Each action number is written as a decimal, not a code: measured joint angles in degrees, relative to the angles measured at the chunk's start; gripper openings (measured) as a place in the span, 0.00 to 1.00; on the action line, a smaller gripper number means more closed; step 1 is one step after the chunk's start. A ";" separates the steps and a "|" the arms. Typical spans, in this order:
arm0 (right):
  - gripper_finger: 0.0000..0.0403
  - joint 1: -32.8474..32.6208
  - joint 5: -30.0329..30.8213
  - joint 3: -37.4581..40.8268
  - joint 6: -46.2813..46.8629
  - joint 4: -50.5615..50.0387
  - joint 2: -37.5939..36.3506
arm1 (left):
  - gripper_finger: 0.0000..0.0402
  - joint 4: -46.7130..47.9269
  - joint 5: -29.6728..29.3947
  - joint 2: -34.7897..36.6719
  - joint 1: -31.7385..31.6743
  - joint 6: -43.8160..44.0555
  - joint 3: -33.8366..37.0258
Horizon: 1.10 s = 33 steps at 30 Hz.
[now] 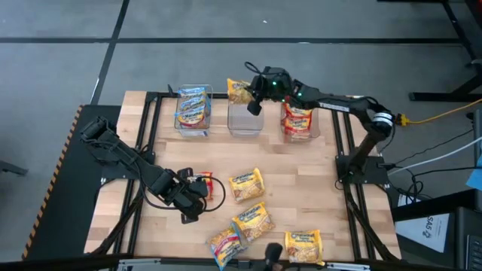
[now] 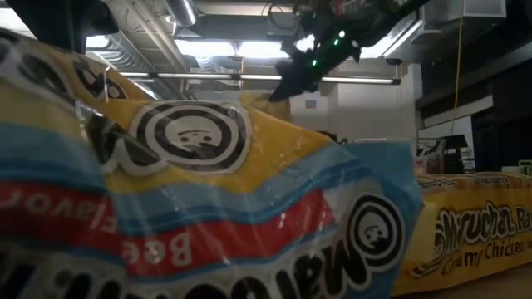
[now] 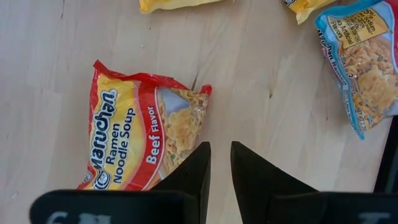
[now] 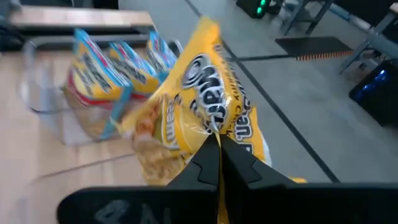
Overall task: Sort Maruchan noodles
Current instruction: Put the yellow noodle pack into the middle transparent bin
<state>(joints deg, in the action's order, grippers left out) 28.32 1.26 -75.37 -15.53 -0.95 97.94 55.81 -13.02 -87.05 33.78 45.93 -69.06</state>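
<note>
Maruchan noodles: yellow packet (image 4: 205,118) clamped in right hand (image 1: 254,96) above middle clear bin (image 1: 245,120); red packet (image 3: 140,140) lies on bench (image 1: 301,196) beside left hand (image 3: 219,163), fingers slightly apart.

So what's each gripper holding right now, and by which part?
Right gripper pinches a yellow noodle packet by its wrapper edge. Left gripper holds nothing.

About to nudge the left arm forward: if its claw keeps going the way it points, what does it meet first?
The left claw hangs well above the table, just beside the red beef packet. Straight ahead looks like bare table; farther on, a yellow packet, though depth is unclear.
</note>
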 joint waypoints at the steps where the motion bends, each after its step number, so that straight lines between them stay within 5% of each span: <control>1: 0.00 0.07 0.13 0.00 -0.42 0.87 1.24 | 0.14 0.02 0.00 0.00 0.00 -0.02 0.00; 14: 0.00 2.79 6.75 0.02 -2.86 4.12 6.84 | 0.14 -0.04 -0.02 0.00 0.01 0.07 0.00; 33: 0.04 7.04 1.97 0.02 1.82 5.50 7.47 | 0.14 -0.17 -0.02 0.00 0.00 0.02 0.00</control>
<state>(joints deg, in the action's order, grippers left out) 35.35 3.22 -75.35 -13.71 4.56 105.41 55.64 -13.04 -87.05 33.78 45.96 -69.06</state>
